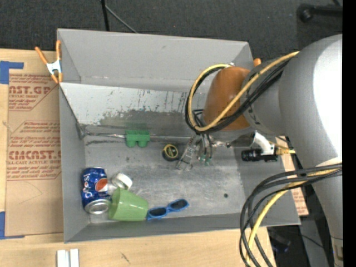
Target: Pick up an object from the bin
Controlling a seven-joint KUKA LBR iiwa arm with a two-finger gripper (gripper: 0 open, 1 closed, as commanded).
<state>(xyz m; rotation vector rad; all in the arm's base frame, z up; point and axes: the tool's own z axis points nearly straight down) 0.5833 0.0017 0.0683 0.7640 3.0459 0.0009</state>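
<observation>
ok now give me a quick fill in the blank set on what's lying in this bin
1. The label on the blue can in the left corner of the bin reads ____.
2. The cup lying beside it is ____.
3. The sunglasses have ____ frames.
4. In the camera view, the small round black thing lies just ____ of the gripper.

Missing words: Pepsi; green; blue; left.

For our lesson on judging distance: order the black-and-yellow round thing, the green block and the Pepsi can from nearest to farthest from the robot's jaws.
1. Black-and-yellow round thing, just to their left in the camera view.
2. Green block, further left, by the back wall.
3. Pepsi can, front left corner.
</observation>
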